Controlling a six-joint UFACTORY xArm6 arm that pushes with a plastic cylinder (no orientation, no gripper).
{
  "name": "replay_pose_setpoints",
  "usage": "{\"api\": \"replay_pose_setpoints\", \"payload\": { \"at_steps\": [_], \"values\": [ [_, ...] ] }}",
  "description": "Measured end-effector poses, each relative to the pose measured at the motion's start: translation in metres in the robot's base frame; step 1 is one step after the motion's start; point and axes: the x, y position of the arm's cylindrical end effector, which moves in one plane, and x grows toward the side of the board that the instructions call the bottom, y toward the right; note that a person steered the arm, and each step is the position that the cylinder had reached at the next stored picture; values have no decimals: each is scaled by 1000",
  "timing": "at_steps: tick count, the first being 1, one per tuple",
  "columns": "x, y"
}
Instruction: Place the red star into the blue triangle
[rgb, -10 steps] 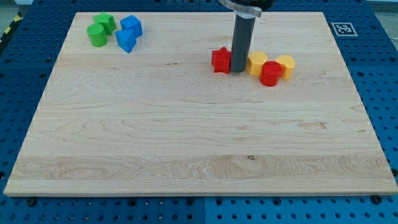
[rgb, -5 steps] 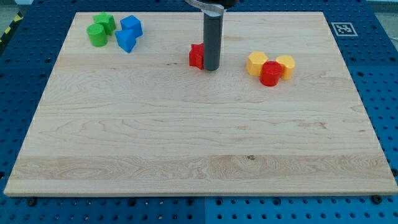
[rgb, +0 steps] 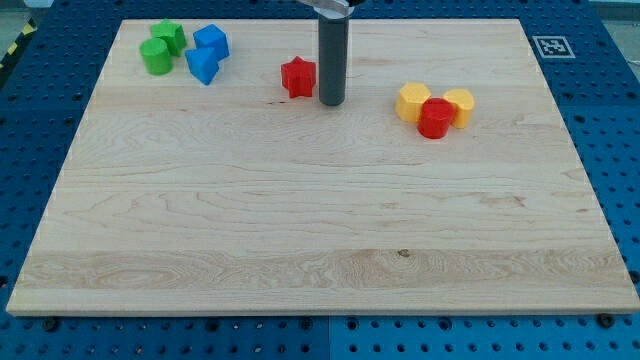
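Observation:
The red star (rgb: 297, 77) lies on the wooden board near the view's top, left of centre. My tip (rgb: 331, 102) stands just to the star's right, a small gap away. The blue triangle (rgb: 202, 66) lies at the top left, well to the left of the star, with a second blue block (rgb: 211, 42) just above it.
Two green blocks (rgb: 161, 48) sit left of the blue ones near the board's top left corner. A red cylinder (rgb: 434, 118) and two yellow blocks (rgb: 412, 102) (rgb: 460, 105) cluster to the right of my tip. A marker tag (rgb: 549, 46) is off the board's top right.
My tip has pushed the red star leftward and slightly up, away from the yellow and red cluster toward the blue blocks. The star now sits a little apart from the tip.

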Motion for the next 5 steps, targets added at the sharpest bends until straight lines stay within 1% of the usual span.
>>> {"api": "replay_pose_setpoints", "payload": {
  "at_steps": [1, 2, 3, 4, 5],
  "values": [
    [-30, -49],
    [-36, -96],
    [-37, -115],
    [-37, -109],
    [-13, -95]
  ]
}}
